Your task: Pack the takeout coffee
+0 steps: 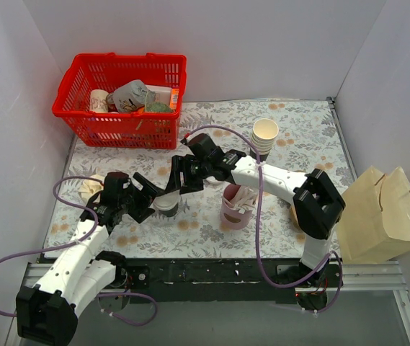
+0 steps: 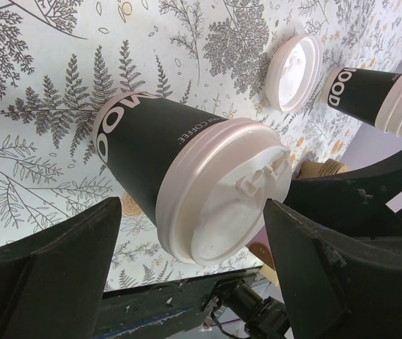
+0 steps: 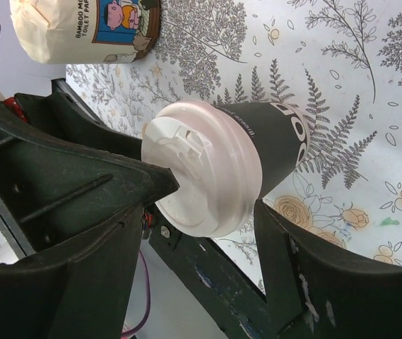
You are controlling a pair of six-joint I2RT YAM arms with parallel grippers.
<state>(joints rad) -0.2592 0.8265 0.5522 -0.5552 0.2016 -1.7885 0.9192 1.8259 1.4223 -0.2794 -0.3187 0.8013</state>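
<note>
The takeout coffee (image 1: 166, 204) is a dark paper cup with a white lid. It stands upright on the flowered cloth between the two arms. My left gripper (image 1: 156, 202) reaches it from the left. In the left wrist view its fingers (image 2: 45, 272) straddle the cup's lid (image 2: 222, 191), with a plain gap on the left side. My right gripper (image 1: 178, 189) comes down from behind. Its fingers (image 3: 306, 275) stand on either side of the lid (image 3: 204, 166), close to its rim. Both grippers (image 2: 193, 247) (image 3: 201, 226) are open.
A pink cup of white sticks (image 1: 237, 205) stands right of the coffee. A stack of cream cups (image 1: 265, 135) stands behind the right arm, and a loose white lid (image 2: 294, 73) lies near it. There is a red basket (image 1: 122, 101) at back left, a paper bag (image 1: 385, 213) at right, and a toilet paper pack (image 3: 80, 28) at left.
</note>
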